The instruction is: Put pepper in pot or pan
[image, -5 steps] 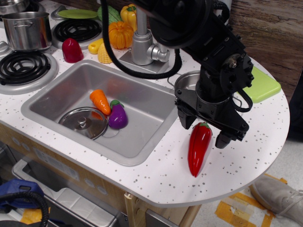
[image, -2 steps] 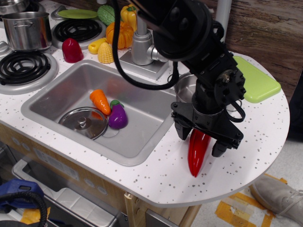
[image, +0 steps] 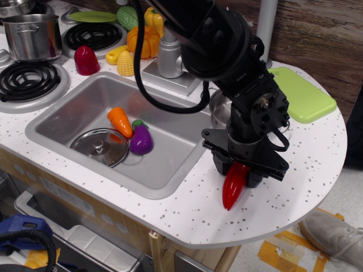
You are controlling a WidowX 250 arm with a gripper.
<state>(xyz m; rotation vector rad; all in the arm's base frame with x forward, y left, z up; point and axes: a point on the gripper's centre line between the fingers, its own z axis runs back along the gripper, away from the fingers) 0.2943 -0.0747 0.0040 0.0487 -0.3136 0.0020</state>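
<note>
The red chili pepper [image: 233, 187] lies on the white speckled counter right of the sink, pointed tip toward the front edge. My gripper [image: 239, 173] is down over its upper half with the black fingers closed against both sides; the stem cap is hidden under the gripper. The shallow steel pot [image: 220, 109] stands just behind the gripper, mostly hidden by the arm, with only part of its rim and left wall showing.
The sink [image: 62, 116] holds an orange carrot [image: 119, 121], a purple eggplant [image: 140, 139] and a steel lid [image: 100, 147]. A green cutting board [image: 304, 95] lies at the back right. A taller steel pot [image: 31, 35] stands on the stove. Toy vegetables sit behind the faucet [image: 168, 55].
My gripper came down over the pepper's upper end and its fingers closed in from either side. The pepper's tip shifted slightly left.
</note>
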